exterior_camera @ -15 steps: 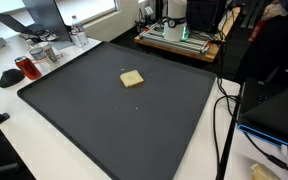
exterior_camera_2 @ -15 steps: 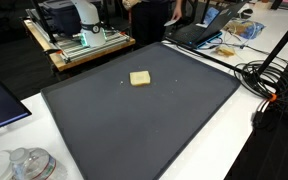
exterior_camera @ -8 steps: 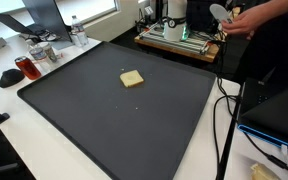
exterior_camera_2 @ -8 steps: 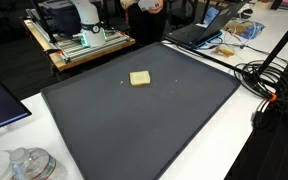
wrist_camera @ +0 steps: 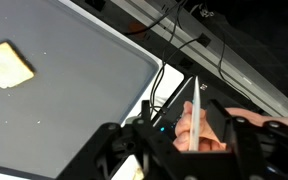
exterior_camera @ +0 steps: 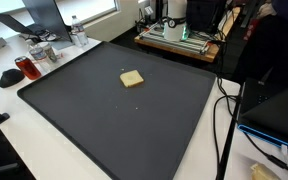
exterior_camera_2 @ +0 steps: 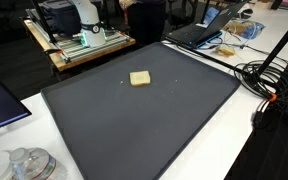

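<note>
— So, where are your fingers right now?
— Low in the wrist view, out past the edge of the black mat [wrist_camera: 84, 95] and above a run of dark cables [wrist_camera: 184, 45]. My fingers [wrist_camera: 242, 140] stand apart, one on each side of a flat white paddle-like tool, seen edge-on.
— Is the tool in your grip?
— A person's hand [wrist_camera: 212, 132] holds it nearly upright in the gap between them. I cannot tell whether either finger touches the tool or the hand.
— What lies on the mat?
— A tan square piece [wrist_camera: 6, 65] lies flat, well apart from me. In both exterior views it lies alone [exterior_camera: 132, 79] [exterior_camera_2: 140, 78] toward the mat's far middle, and the mat rests on the white tabletop [exterior_camera: 34, 150].
</note>
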Robot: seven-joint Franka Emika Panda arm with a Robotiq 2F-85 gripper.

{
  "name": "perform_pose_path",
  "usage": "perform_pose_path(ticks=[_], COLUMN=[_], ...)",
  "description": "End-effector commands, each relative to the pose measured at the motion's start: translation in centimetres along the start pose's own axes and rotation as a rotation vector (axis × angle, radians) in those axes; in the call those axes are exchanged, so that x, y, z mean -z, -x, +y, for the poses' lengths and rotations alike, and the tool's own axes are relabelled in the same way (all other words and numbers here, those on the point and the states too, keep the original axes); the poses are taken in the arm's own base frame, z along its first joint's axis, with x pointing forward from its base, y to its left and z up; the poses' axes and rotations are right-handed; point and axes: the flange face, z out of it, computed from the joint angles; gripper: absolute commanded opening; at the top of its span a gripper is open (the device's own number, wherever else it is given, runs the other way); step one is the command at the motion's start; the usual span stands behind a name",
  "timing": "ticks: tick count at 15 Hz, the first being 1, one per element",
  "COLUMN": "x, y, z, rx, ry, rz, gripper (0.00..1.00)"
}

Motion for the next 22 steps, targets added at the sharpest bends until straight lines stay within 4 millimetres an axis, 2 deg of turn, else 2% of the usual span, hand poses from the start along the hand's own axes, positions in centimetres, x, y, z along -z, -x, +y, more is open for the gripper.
perform_pose_path(ticks=[1,5,6,12,15,19,22], x=[0.8,0.9,0.9,1.1,1.0,0.1,-1.6], y=[-0.3,-0.1,-0.1,0.0,-0.6,-2.9,-5.2], z=[-0.4,-0.5,-0.5,-0.1,1.1,4.9,8.1], rx=[0.064,0.093,0.098,0.111,0.084,-0.031,-0.121], ry=[-0.043,-0.043,-0.042,-0.045,-0.036,0.061,0.16], rz=[-0.013,-0.015,-0.016,-0.016,-0.012,0.009,0.017], gripper=[0.3,0.03,0.0,0.01,0.01,0.01,0.01])
